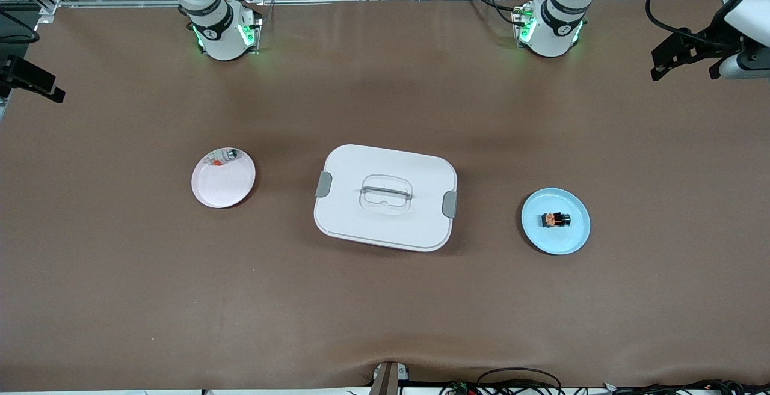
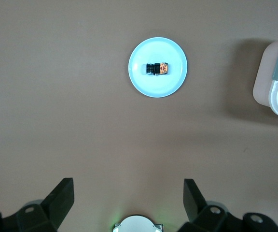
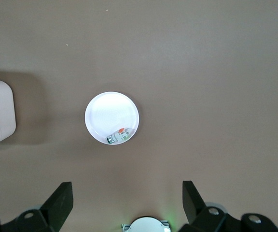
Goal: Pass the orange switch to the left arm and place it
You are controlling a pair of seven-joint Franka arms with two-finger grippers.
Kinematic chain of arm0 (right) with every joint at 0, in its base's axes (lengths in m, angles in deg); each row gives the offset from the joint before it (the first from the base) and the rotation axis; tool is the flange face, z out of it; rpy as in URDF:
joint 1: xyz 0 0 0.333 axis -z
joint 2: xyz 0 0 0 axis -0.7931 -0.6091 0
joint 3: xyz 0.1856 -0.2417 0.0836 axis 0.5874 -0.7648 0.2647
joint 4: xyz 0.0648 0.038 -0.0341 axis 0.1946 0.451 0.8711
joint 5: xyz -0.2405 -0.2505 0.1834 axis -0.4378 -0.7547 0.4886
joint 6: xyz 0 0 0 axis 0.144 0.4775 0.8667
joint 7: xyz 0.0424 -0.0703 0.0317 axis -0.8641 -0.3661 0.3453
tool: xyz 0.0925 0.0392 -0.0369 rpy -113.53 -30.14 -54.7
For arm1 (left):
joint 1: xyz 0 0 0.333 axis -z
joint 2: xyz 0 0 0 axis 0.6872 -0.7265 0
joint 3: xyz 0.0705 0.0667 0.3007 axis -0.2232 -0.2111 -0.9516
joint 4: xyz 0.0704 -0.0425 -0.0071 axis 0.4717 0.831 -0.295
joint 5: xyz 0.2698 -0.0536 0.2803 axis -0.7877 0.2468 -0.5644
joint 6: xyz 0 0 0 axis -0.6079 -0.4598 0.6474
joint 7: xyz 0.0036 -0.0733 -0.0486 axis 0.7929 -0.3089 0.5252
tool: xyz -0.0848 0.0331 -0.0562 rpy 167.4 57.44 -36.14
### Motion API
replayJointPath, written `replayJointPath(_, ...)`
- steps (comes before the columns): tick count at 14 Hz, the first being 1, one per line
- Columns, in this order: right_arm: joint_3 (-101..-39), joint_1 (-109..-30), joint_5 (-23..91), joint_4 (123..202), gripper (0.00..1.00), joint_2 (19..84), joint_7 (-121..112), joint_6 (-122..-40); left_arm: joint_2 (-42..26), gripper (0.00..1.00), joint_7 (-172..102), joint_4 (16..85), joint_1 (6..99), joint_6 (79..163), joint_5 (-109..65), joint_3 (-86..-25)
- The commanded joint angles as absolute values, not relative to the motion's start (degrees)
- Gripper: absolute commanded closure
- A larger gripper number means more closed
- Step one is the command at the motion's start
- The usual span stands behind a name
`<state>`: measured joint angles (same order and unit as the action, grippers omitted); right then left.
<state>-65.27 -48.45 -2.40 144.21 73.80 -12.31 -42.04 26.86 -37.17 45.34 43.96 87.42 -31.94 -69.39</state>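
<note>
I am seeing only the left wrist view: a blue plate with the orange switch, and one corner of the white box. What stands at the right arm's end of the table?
Observer: A pink plate lies there, beside the box, toward the right arm's end.
Operator: Is the plate empty?
Observer: No, a small clear part with an orange-red bit sits at its rim.
Operator: Is the right end effector ready?
Observer: The right end effector hangs high over the table with its fingers wide open, holding nothing.
</note>
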Motion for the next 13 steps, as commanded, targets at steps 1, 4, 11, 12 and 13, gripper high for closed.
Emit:
replayJointPath(1,-64.77,-46.76,-1.7,144.16,0.0,73.77,-13.14,-42.15,25.46,0.0,-38.26,42.96,43.59,87.63,-31.15,-69.55)
replayJointPath(4,-64.68,-46.85,-1.53,144.07,0.0,73.95,-13.14,-46.52,24.05,0.0,-37.99,40.93,43.59,87.63,-31.15,-69.55)
replayJointPath(11,-64.68,-46.85,-1.53,144.07,0.0,74.04,-13.14,-47.6,24.05,0.0,-38.08,40.84,43.59,87.54,-31.24,-69.55)
replayJointPath(12,-64.68,-46.85,-1.61,144.07,0.0,74.04,-13.05,-47.68,24.05,0.0,-38.17,40.84,43.59,87.46,-31.33,-69.55)
replayJointPath(13,-64.68,-46.85,-1.61,144.07,0.0,74.12,-12.96,-47.95,24.05,0.0,-38.08,40.84,43.59,87.37,-31.33,-69.55)
